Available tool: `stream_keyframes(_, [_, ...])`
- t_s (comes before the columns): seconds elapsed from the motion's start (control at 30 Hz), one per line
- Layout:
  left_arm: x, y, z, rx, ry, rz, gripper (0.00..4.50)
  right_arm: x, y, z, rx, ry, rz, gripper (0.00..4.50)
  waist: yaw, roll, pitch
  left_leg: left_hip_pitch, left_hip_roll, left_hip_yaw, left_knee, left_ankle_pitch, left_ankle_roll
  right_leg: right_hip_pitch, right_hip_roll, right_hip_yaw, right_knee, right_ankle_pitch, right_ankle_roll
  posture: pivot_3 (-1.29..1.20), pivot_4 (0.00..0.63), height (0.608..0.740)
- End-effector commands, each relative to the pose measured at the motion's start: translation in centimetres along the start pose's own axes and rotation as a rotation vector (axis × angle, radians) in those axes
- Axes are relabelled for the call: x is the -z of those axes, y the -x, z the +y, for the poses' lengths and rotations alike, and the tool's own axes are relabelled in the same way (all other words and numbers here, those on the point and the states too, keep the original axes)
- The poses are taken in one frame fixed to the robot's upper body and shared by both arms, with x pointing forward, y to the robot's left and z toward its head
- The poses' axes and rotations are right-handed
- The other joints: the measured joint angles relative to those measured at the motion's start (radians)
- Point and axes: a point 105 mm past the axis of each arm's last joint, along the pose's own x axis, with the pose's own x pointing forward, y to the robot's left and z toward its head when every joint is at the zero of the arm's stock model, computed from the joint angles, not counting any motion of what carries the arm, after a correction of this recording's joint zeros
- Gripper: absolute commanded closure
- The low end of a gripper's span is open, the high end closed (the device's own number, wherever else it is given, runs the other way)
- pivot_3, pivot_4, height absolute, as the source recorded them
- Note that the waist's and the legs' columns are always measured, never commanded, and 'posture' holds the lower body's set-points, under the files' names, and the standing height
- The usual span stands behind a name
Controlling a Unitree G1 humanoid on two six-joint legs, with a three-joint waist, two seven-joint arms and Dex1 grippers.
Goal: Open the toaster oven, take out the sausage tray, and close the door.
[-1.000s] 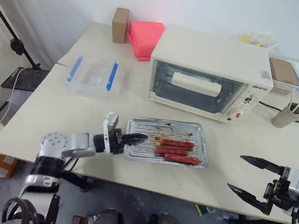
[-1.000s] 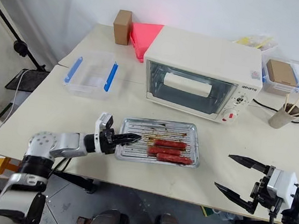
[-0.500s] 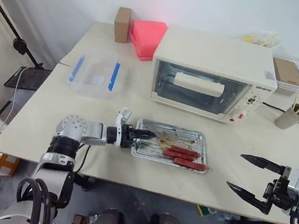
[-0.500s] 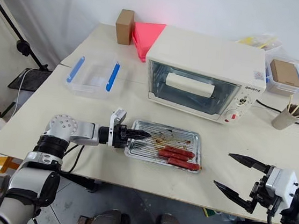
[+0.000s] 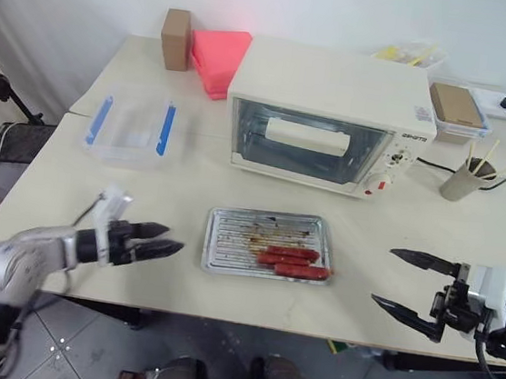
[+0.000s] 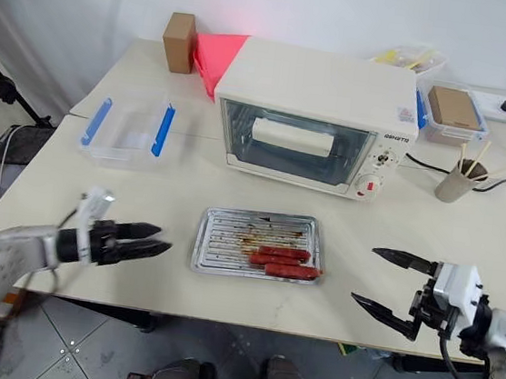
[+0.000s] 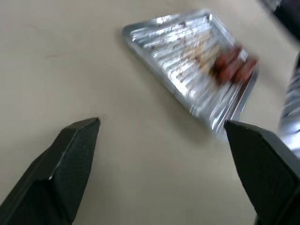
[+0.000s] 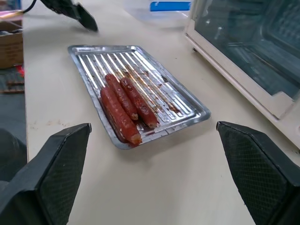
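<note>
The sausage tray is observed flat on the table, in front of the toaster oven and apart from it. The door is seen closed, its bar handle lying across the glass-framed front.

From the head views, the full layout is given: the left gripper is found to the left of the tray, well clear of it, fingers spread and nothing between them. The right gripper is found at the right near edge of the table, likewise spread wide and empty.

The right wrist view supplies detail not available from above: three red sausages are seen lying side by side toward one end of the tray, on a ribbed base marked with brown grease. The oven's glass front is shown close by, and the other gripper's black fingertips are seen beyond the tray. The left wrist view is blurred; the tray and a reddish patch at its far end can be made out, little more.

Containers noted: a clear plastic box with blue clips at the left of the table, contents not discernible; a paper cup holding thin sticks at the right; a box carrying a brown carton to the right of the oven. A pink folded item and a small brown box are recorded at the back.
</note>
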Motion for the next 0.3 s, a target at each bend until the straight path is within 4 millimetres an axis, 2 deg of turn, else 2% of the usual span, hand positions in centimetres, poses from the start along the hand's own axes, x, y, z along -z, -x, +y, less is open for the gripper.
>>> stream_keyframes(0.03, [-2.1, 1.1, -1.1, 0.046, -0.297, -0.023, 0.02, -0.9, -0.5, -0.1, -0.057, 0.014, -0.017, 0.0, 0.015, 0.0, 0.0, -0.001, 0.0, 0.0, 0.0, -0.003, 0.002, 0.0, -0.001, 0.0, -0.001, 0.0, 0.0, 0.0, 0.15, 0.74])
stream_keyframes(0.17, [-2.3, 1.3, -0.8, -0.023, -0.507, -0.041, 0.02, -1.0, -1.2, 0.0, -0.119, 0.015, -0.021, 0.0, 0.015, 0.001, 0.0, -0.004, -0.001, -0.001, -0.001, -0.005, 0.008, 0.0, -0.005, -0.005, -0.005, 0.0, 0.0, 0.0, 0.15, 0.74])
stream_keyframes(0.3, [-1.9, 1.0, 0.2, -0.057, -0.465, -0.042, 0.02, -1.2, -1.8, -0.1, -0.146, -0.014, -0.028, 0.0, 0.012, 0.001, 0.001, -0.006, -0.001, -0.001, -0.001, -0.006, 0.01, 0.0, -0.005, -0.006, -0.009, 0.0, 0.0, 0.0, 0.15, 0.74])
